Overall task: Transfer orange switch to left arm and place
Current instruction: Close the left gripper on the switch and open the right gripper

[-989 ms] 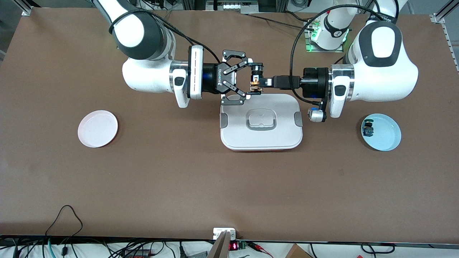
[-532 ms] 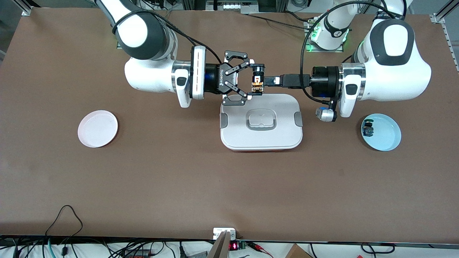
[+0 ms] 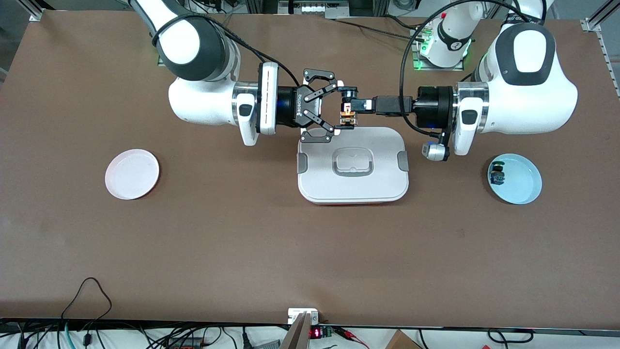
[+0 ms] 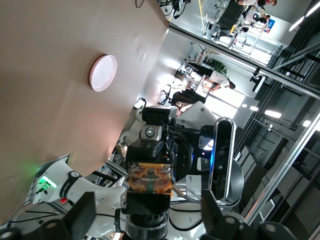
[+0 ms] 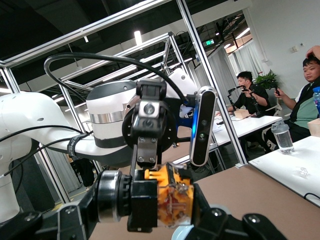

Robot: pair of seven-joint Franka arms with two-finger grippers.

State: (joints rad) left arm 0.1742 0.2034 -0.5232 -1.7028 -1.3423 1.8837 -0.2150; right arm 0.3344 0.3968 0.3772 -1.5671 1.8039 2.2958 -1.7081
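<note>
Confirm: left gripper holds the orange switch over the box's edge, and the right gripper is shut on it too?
No. The left wrist view shows the left gripper open, fingers either side of the switch; only the right gripper holds it, over the box's edge.

The brown table (image 3: 242,242) carries the white box (image 3: 352,165) at its middle, lid on and grey clips at both ends. A pale pink plate (image 3: 131,174) lies toward the right arm's end, well apart from the box. A light blue plate (image 3: 520,182) lies toward the left arm's end, with a small blue-based switch (image 3: 497,175) in it
</note>
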